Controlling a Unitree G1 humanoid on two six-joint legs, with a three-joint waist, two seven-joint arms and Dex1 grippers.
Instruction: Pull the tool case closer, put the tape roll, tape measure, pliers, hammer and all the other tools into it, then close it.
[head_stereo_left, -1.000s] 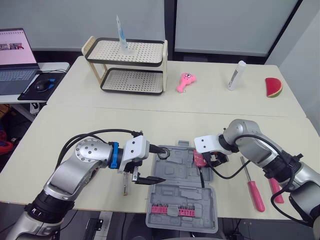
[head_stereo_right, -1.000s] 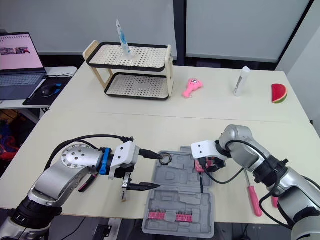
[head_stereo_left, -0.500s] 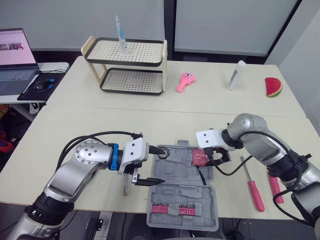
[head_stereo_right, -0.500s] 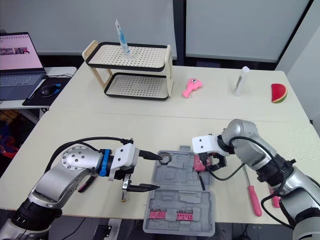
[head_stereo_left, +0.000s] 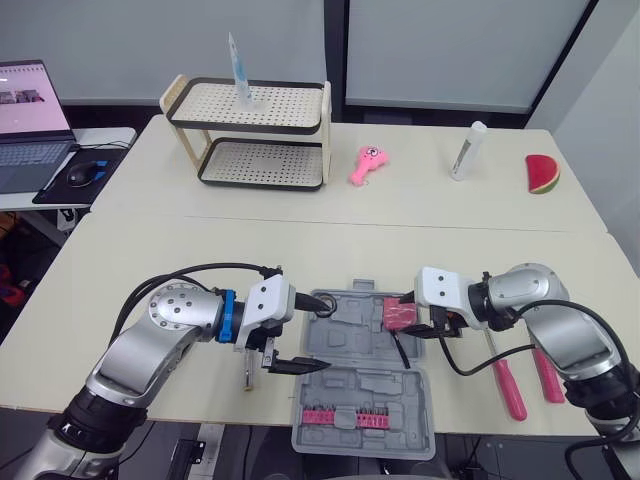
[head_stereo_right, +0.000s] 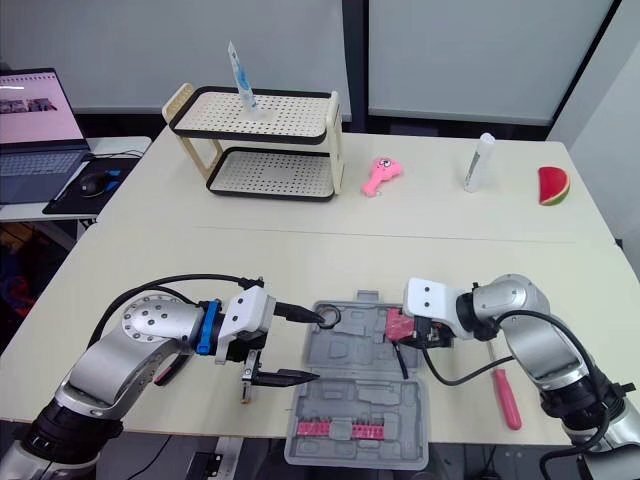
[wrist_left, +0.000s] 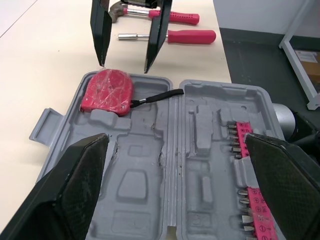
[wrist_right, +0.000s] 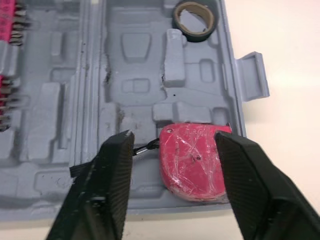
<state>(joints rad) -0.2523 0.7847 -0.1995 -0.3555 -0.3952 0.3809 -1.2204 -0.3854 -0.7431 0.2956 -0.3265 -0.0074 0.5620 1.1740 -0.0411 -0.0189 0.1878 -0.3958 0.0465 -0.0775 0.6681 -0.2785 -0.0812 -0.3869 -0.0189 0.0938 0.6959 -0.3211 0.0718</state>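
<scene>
Left jaws apart, empty; right jaws apart beside tape measure (wrist_right: 192, 157) in tool case (wrist_left: 140, 195); hammer (head_stereo_left: 550, 378) part-hidden.

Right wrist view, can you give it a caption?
Open right gripper near the red tape measure lying in the gray tool case.

The tool case (wrist_left: 145, 192) is matt grey moulded plastic, scuffed near its hinge — the tape measure (wrist_left: 107, 91) shows glossy red under crinkled film. The screwdriver (wrist_left: 186, 36) has a bright metal shaft and a smooth pink plastic handle.

Office: plain tables (head_stereo_left: 150, 260), laptop (head_stereo_left: 30, 120), mouse (head_stereo_left: 78, 174), glass partitions
</scene>
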